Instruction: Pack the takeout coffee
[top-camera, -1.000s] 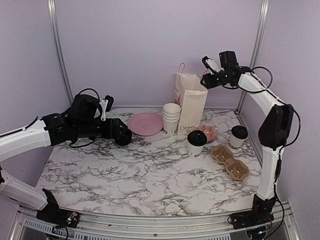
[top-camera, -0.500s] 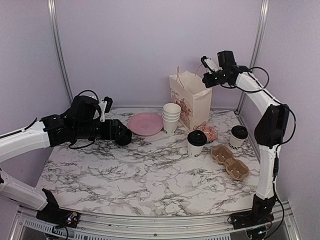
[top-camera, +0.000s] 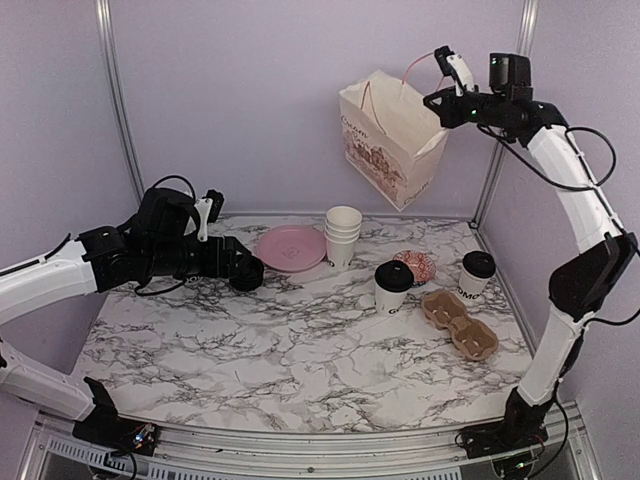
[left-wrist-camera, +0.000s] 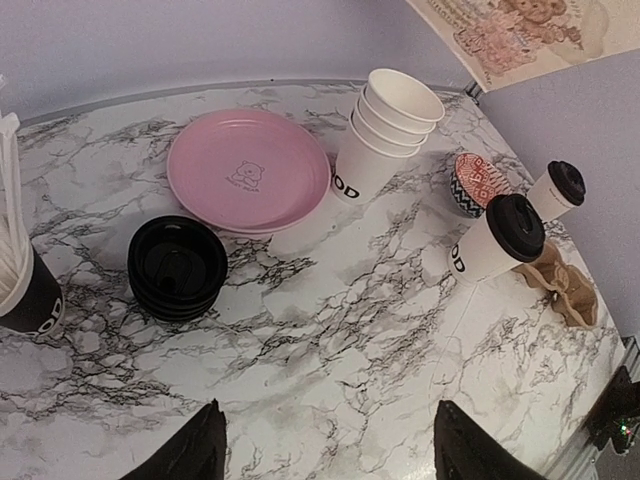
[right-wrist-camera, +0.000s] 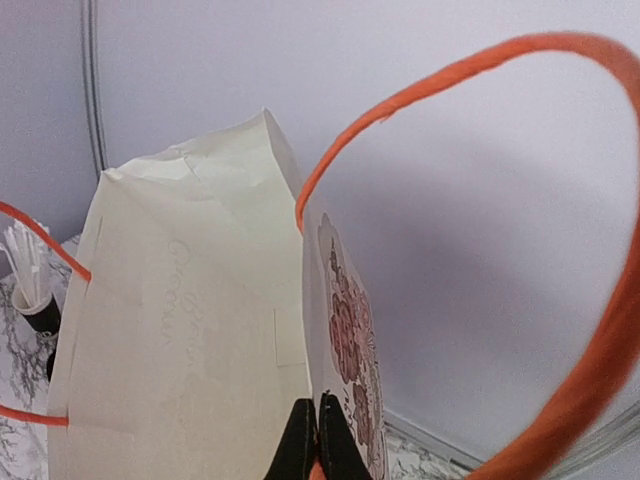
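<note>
Hanging paper bag (top-camera: 390, 135) in right tool (right-wrist-camera: 317, 438)

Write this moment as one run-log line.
right tool: shut on paper bag, airborne | left tool: open, empty | lidded coffees: both on table

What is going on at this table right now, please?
The right gripper is shut on the rim of the paper bag, holding it in the air. Both lidded coffee cups stand on the table by the cardboard carrier, not yet packed. The left gripper hovers open on the left.
</note>
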